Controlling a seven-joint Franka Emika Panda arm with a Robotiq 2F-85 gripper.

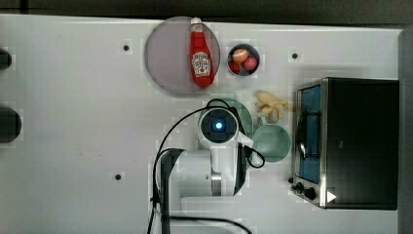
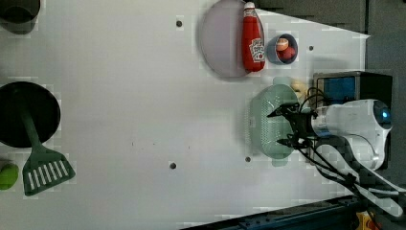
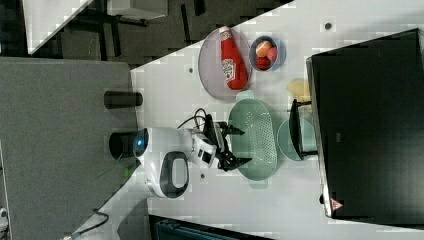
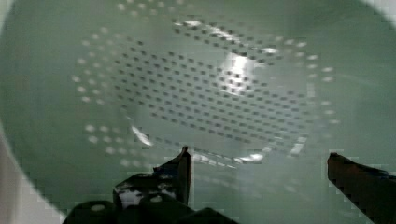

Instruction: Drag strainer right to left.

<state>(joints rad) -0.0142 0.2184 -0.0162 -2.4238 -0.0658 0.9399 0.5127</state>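
The strainer [image 2: 265,125] is a pale sage-green oval colander with rows of small holes, lying on the white table beside the toaster oven. In the right view the strainer [image 3: 258,135] lies lengthwise between the arm and a round green cup [image 3: 288,141]. In the top view the arm's wrist covers most of it, leaving an edge of the strainer [image 1: 246,118] showing. My gripper [image 2: 283,127] hangs over its bowl, open, with nothing between the fingers. The wrist view looks down into the perforated strainer [image 4: 219,88], with the open gripper [image 4: 258,156] just above its inner wall.
A big grey plate [image 1: 168,56] carries a ketchup bottle [image 1: 201,53]; beside it sits a small bowl of fruit [image 1: 243,60]. A black toaster oven [image 1: 355,141] stands at the top view's right, with a yellow item [image 1: 272,105] near it. A dark pan [image 2: 40,112] and a green spatula [image 2: 45,170] are at the left view's left.
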